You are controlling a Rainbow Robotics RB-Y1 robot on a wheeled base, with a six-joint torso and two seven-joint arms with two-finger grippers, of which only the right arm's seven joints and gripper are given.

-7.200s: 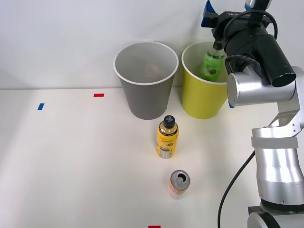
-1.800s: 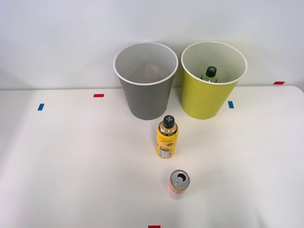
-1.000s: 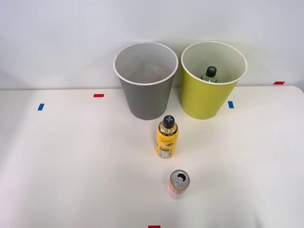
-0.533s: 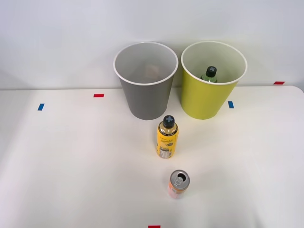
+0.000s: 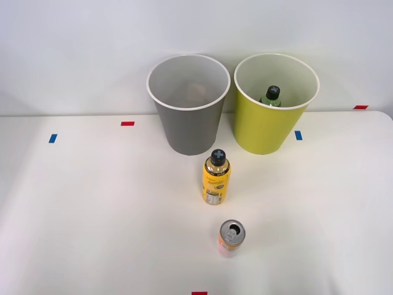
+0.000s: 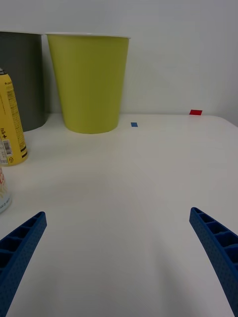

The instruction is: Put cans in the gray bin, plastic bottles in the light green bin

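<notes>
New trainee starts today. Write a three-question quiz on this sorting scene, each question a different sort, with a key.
1. True or false: the green bottle stands inside the light green bin.
2. Which stands nearest the table's front edge? A) yellow bottle B) can C) gray bin
3. Fill in: the right gripper has its blue fingers ____.

Key: 1 true; 2 B; 3 open, wide apart and holding nothing.
</notes>
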